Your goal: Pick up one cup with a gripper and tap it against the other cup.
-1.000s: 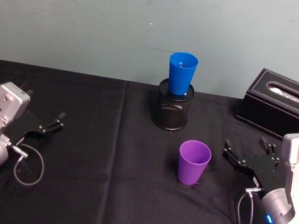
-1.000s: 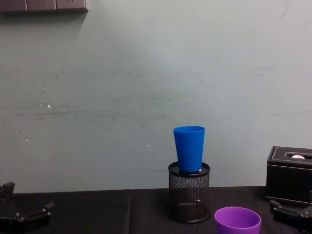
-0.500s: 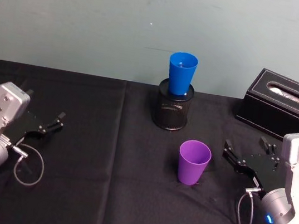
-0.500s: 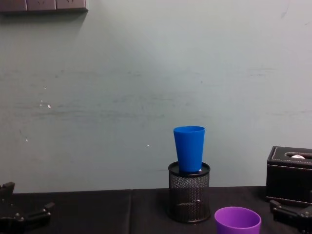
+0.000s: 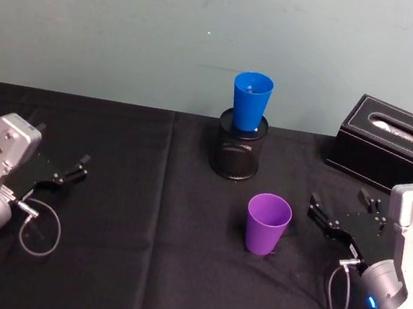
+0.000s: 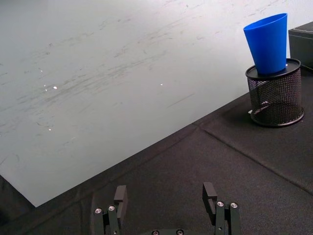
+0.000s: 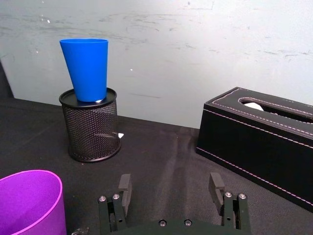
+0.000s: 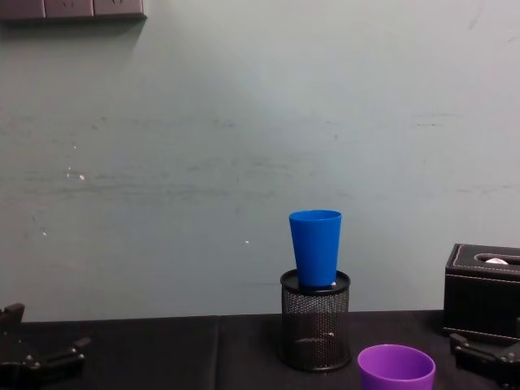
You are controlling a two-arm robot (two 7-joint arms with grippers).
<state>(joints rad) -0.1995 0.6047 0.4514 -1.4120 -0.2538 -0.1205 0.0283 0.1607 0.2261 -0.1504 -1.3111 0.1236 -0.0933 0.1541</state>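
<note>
My right gripper (image 5: pixel 335 213) rests low near the right edge of the worktop (image 5: pixel 135 268), fingers spread wide with nothing between them, its opening turned toward the back wall, with the purple cup (image 5: pixel 267 223) off to its left. That cup stands upright near the middle of the black cloth, mouth up, just beside my fingertips but not touching them, so I judge the grasp has not begun. Spread like this, I can slide in around its tapered wall from the side without knocking it.

The blue cup (image 5: pixel 250 101) sits farther back toward the wall edge, its narrow base resting on top of the black mesh pen holder (image 5: pixel 237 153) (which lifts it well above the purple one). It stands upright on the holder, so I expect a tap has to be gentle, and I would have to raise the purple cup to meet it.

A black tissue box (image 5: pixel 394 144) occupies the back right corner, clear of my likely path.

My left gripper (image 5: pixel 70 168) lies parked near the left edge, fingers also apart and empty.
</note>
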